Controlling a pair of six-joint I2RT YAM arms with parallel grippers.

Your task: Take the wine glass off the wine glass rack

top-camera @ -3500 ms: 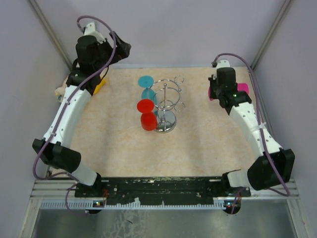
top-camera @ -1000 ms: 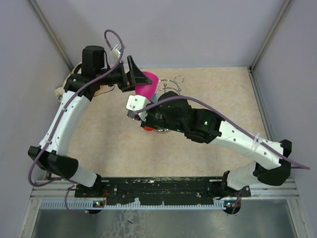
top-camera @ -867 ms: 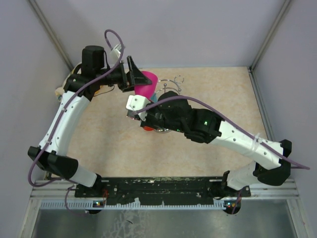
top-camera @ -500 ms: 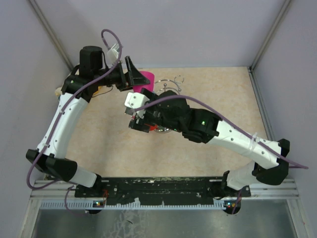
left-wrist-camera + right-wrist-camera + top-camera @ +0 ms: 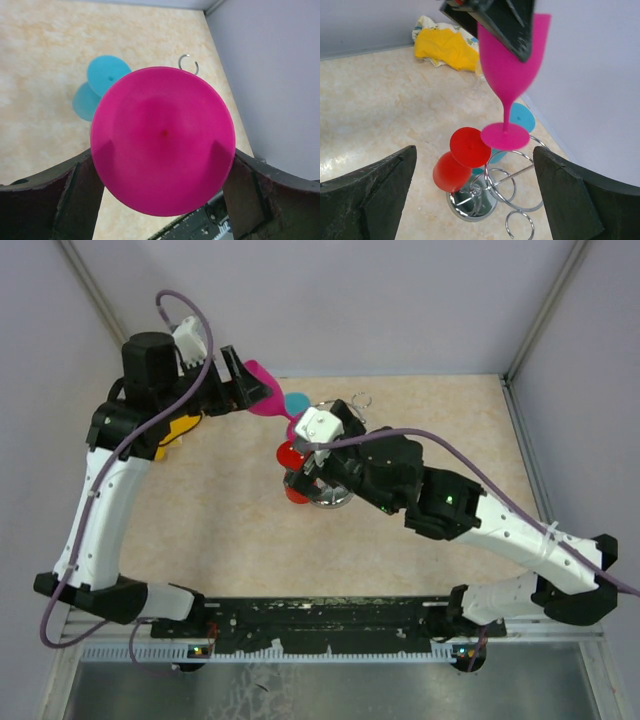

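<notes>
A pink wine glass (image 5: 264,400) hangs upright in the air left of the chrome wine glass rack (image 5: 332,494), with my left gripper (image 5: 252,393) shut on its bowl (image 5: 512,62). Its foot (image 5: 505,136) floats just above the rack's loops (image 5: 520,180), apart from them. From the left wrist the pink wine glass (image 5: 162,140) fills the space between both fingers (image 5: 75,192). My right gripper (image 5: 300,468) hovers over the rack, open and holding nothing (image 5: 476,192). A red wine glass (image 5: 457,162) and a teal wine glass (image 5: 521,117) hang upside down on the rack.
A yellow cloth (image 5: 185,426) lies at the back left of the table (image 5: 220,530), also in the right wrist view (image 5: 447,47). Grey walls close in on the left, back and right. The right arm stretches across the middle of the table.
My right gripper has opened and shifted left over the rack. My left arm has taken the pink glass from my right gripper.
</notes>
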